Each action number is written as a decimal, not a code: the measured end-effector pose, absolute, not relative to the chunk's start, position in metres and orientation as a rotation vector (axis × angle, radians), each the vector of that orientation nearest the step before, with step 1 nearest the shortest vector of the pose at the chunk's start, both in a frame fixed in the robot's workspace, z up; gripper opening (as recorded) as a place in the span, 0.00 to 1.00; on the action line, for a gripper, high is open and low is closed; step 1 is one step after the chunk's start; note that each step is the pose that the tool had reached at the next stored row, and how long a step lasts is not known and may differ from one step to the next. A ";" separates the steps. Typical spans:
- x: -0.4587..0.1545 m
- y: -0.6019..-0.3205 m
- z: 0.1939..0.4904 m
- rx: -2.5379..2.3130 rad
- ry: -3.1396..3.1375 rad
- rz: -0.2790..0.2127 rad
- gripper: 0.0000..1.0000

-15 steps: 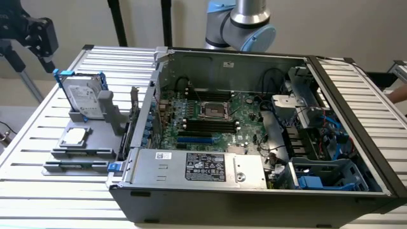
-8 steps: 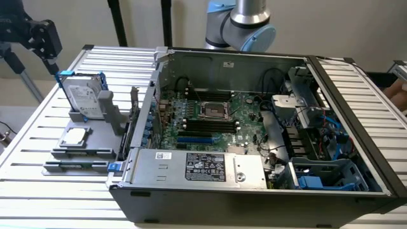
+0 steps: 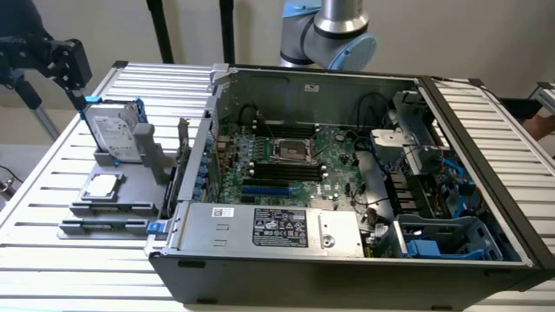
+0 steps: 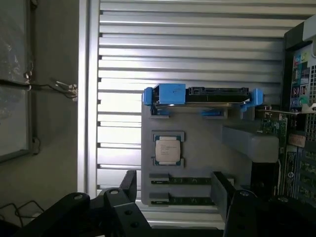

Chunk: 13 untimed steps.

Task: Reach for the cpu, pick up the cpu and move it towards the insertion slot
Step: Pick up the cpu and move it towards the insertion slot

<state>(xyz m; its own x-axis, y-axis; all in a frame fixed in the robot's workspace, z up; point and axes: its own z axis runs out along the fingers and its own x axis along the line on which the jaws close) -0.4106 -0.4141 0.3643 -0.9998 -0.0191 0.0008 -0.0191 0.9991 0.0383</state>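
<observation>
The small, flat, square silver-grey cpu (image 3: 103, 185) lies in the grey plastic tray (image 4: 197, 143) on the ribbed metal worktop (image 3: 39, 195). The black end effector (image 4: 173, 185) hangs near the tray with its fingers spread wide, holding nothing. The square, silver-framed insertion slot (image 3: 290, 150) is well apart from the tray.

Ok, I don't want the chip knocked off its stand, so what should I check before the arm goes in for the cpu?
1. Gripper open: ok, fingers wide apart with nothing between them.
2. cpu seated flat in the grey holder, metal top up: ok.
3. cpu top free: ok, the hard drive and memory sticks lie beside it, apart.
4. Gripper around the cpu: not ok, the chip lies beyond the fingertips, untouched.
5. Insertion slot uncovered: ok, its dark centre shows inside the metal frame.
6. Slot's latch released: cannot tell.
</observation>
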 end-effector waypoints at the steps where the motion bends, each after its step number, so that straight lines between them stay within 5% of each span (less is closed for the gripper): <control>1: -0.410 -0.415 0.362 0.030 -3.140 -0.060 0.71; 13: -0.410 -0.423 0.341 0.032 -3.140 -0.060 0.71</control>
<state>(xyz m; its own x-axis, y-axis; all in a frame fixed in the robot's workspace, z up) -0.4098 -0.4231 0.3406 -0.9998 -0.0206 0.0007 -0.0206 0.9991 0.0382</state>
